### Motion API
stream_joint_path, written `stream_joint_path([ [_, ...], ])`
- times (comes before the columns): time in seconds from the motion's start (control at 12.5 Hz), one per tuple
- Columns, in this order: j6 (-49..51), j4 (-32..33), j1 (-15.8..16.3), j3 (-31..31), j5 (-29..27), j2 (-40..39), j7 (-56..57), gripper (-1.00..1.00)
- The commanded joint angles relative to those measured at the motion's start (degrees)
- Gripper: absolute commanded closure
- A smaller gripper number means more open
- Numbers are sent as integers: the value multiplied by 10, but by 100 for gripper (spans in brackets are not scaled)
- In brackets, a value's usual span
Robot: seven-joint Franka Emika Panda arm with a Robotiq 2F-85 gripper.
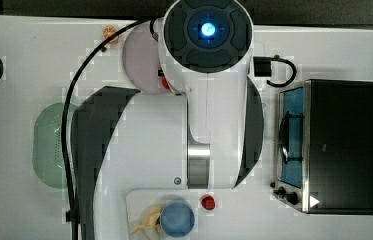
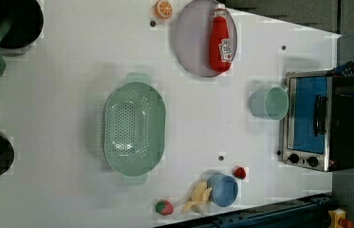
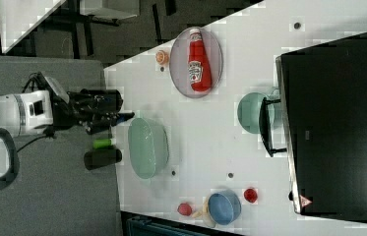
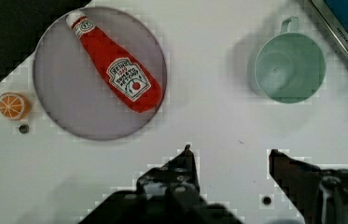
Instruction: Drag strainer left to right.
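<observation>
Your gripper (image 4: pixel 230 156) hangs above the bare white table (image 2: pixel 60 95) with its jaws spread wide and nothing between them. The strainer (image 2: pixel 134 126) (pale mint, oval) sits upright on the table, well apart from the toaster oven (image 2: pixel 319 123). Between strainer and oven stands the teal mug (image 2: pixel 270 103).

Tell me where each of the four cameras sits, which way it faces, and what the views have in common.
Top view: overhead, looking down past the arm at the strainer.
Left view: high, looking down at the table; strainer central.
Right view: off the table's side; gripper open above the bare table.
Wrist view: on the wrist, facing down over open fingers at the ketchup bottle and mug.
Shared: left and right views both show the blue bowl.
</observation>
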State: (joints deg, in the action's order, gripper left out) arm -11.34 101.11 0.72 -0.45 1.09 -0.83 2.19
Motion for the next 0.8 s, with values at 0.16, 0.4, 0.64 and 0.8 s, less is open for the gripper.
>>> stream_joint_path([
  [0.16, 85, 141, -17, -5, -3, 234, -120, -81],
  [0.4, 49, 141, -4, 34, -23, 221, -130, -100],
  [0.64, 5, 141, 3, 106, -24, 195, -183, -100],
  [0.8, -26, 142, 4, 160, -25, 171, -243, -100],
])
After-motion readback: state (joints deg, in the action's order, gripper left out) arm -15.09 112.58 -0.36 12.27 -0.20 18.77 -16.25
